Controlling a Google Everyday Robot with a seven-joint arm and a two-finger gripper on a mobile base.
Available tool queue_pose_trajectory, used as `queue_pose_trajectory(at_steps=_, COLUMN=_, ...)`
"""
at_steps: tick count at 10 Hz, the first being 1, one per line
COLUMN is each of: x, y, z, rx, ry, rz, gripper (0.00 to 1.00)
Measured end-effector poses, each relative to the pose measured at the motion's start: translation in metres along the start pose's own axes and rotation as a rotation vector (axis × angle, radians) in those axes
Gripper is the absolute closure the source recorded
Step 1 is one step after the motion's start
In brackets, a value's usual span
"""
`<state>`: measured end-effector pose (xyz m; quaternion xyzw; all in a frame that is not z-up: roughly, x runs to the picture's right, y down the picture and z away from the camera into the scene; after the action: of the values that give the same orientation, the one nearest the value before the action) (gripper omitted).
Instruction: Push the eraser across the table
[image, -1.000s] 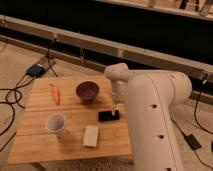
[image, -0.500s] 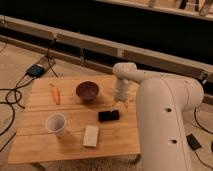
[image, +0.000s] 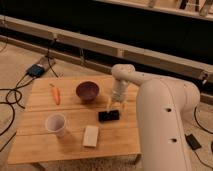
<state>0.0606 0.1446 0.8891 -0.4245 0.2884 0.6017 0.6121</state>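
Observation:
The eraser (image: 109, 115), a small flat black block, lies on the light wooden table (image: 40, 145) toward its right side. My gripper (image: 115, 105) hangs just behind the eraser, pointing down, with its pale fingertips close above the block's far edge. The white arm sweeps in from the right and covers the table's right edge.
A dark red bowl (image: 88, 91) stands left of the gripper. An orange carrot (image: 55, 94) lies at the back left. A white cup (image: 55, 124) and a pale beige block (image: 91, 135) sit near the front. Cables and a box (image: 36, 70) lie on the floor at left.
The arm's wrist has turned and shifted a little, still close to the eraser. The eraser still lies where it did a second ago.

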Motion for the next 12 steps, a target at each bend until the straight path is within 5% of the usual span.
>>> queue_pose_trajectory(at_steps=12, x=-0.002, y=0.09, z=0.02, rx=-0.099, ry=0.027, rz=-0.069, gripper=0.35)
